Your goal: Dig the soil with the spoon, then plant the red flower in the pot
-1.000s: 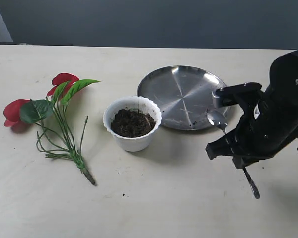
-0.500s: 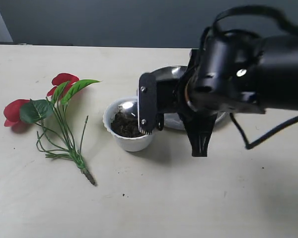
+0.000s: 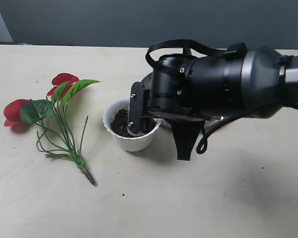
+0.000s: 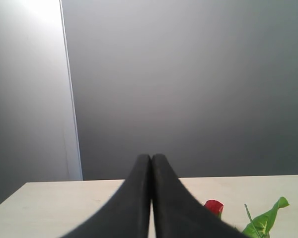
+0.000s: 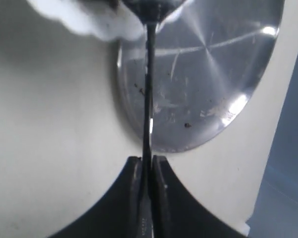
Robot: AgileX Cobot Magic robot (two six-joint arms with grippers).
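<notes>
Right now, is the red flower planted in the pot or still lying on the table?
Still out: the red flower lies flat on the table, apart from the pot.

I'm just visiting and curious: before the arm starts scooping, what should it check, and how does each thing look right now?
1. Spoon clamped in right gripper: ok.
2. Spoon bowl at the pot rim: ok; whether it touches the soil, cannot tell.
3. Pot upright: ok.
4. Red flower lying on the table, apart from the pot: ok.
5. Left gripper shut and empty, away from the pot: ok.
</notes>
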